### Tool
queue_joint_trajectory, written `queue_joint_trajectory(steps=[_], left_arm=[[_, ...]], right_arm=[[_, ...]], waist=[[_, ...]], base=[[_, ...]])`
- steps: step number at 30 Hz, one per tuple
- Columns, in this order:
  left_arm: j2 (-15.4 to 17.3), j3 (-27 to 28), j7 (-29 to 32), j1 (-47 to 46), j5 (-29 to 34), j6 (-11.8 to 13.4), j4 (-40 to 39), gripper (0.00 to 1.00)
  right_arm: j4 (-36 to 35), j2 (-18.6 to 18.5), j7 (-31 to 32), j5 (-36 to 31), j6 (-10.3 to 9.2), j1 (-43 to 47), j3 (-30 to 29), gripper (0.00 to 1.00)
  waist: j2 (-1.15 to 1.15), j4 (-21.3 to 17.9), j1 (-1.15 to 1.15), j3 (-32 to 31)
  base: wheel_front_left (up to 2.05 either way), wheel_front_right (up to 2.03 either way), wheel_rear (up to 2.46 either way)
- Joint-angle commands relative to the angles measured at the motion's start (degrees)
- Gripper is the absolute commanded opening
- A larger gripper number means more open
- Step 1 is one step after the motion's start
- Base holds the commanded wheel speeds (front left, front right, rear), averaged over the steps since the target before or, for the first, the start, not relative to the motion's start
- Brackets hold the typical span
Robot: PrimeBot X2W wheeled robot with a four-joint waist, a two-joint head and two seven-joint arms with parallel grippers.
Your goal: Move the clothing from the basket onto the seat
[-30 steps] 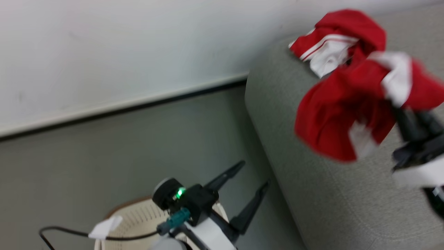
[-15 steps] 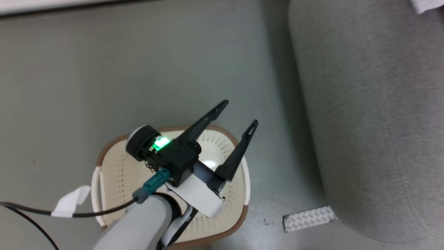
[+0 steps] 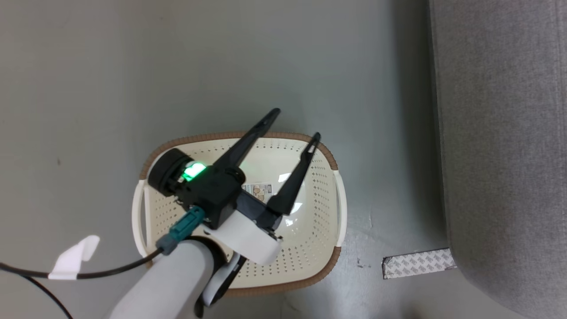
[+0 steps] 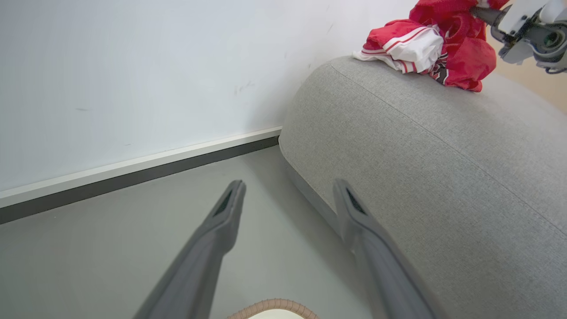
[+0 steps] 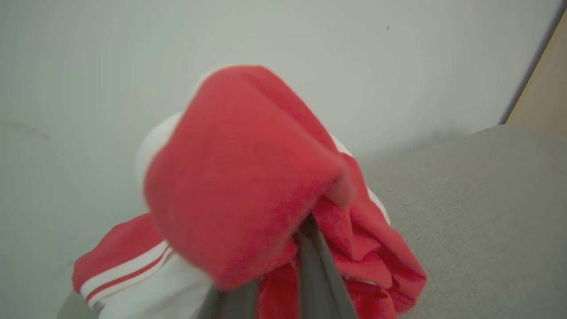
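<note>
While left gripper (image 3: 297, 123) is hovering agape over basket (image 3: 199, 138) holding sticker (image 3: 259, 191), right gripper (image 5: 288, 252) is clamping clothing (image 5: 239, 177) on seat (image 3: 500, 133) beside basket.

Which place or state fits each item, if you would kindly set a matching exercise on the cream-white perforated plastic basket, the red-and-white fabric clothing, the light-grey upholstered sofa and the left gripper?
1. cream-white perforated plastic basket
2. red-and-white fabric clothing
3. light-grey upholstered sofa
4. left gripper

A. heaped on the sofa's rounded top
B. fingers spread wide
C. on the grey floor, under the left gripper
D. right of the basket in the head view

Pairs: 1-C, 2-A, 3-D, 4-B
</note>
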Motion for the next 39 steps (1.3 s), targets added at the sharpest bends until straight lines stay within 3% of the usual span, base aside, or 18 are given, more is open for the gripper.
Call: queue_joint_trajectory(steps=[1, 5, 6, 8, 9, 10, 18, 26, 33, 39], left_arm=[[0.6, 0.62, -0.63, 0.95, -0.4, 0.65, 0.43, 1.0], [1.04, 1.59, -1.84, 2.38, -1.58, 1.35, 1.37, 1.0], [1.26, 1.83, -2.09, 2.74, -1.75, 1.49, 1.7, 1.0], [1.36, 2.2, -2.58, 3.6, -2.13, 1.76, 2.46, 1.0], [1.43, 2.33, -2.85, 3.98, -2.36, 1.75, 2.78, 1.0], [1.41, 2.43, -3.07, 4.36, -2.61, 1.81, 3.0, 1.0], [1.45, 2.89, -4.98, 7.47, -5.12, 1.75, 6.56, 1.0], [1.84, 4.08, -7.63, 12.82, -8.03, 1.96, 10.99, 1.0], [2.17, 5.58, -9.24, 18.09, -10.51, 2.48, 13.56, 1.0], [2.96, 7.21, -9.83, 22.69, -12.56, 3.31, 14.88, 1.0]], right_arm=[[3.55, 1.44, -1.12, -0.49, -0.13, 1.13, -0.59, 0.0], [8.73, 3.59, -2.47, -1.76, -0.12, 2.51, -0.38, 0.01], [9.56, 4.02, -2.6, -2.09, -0.13, 2.82, 0.04, 0.09], [10.59, 4.36, -2.94, -2.51, -0.12, 3.24, 0.85, 0.41], [10.83, 4.31, -3.06, -2.83, -0.12, 3.61, 1.47, 0.65], [11.09, 4.47, -3.13, -2.8, -0.12, 4.04, 2.14, 1.0], [11.39, 5.31, -3.67, -3.49, -0.13, 9.16, 8.08, 1.0], [6.4, 5.71, -4.99, -2.55, -0.12, 20.94, 14.02, 1.0], [-8.18, 6.75, -4.97, -5.32, -0.13, 35.12, 12.11, 1.0], [-20.89, 11.0, -4.88, -9.72, -0.13, 48.17, 7.66, 1.0]], waist=[[0.0, -0.23, -0.01, -0.58], [0.0, -0.57, -0.01, -2.58], [0.0, -0.69, -0.01, -3.2], [0.0, -0.98, -0.01, -4.54], [0.0, -1.14, -0.01, -5.3], [0.0, -1.26, -0.01, -6.07], [0.0, -1.9, -0.01, -12.98], [0.0, -2.18, -0.01, -22.8], [0.0, -1.65, -0.01, -31.0], [0.0, -0.38, -0.01, -36.85]], base=[[0.0, 0.0, 0.0], [0.0, 0.0, 0.0], [0.0, 0.0, 0.0], [0.0, 0.0, 0.0], [0.0, 0.0, 0.0], [0.0, 0.0, 0.0], [0.0, 0.0, 0.0], [0.0, 0.0, 0.0], [0.0, 0.0, 0.0], [0.0, 0.0, 0.0]])
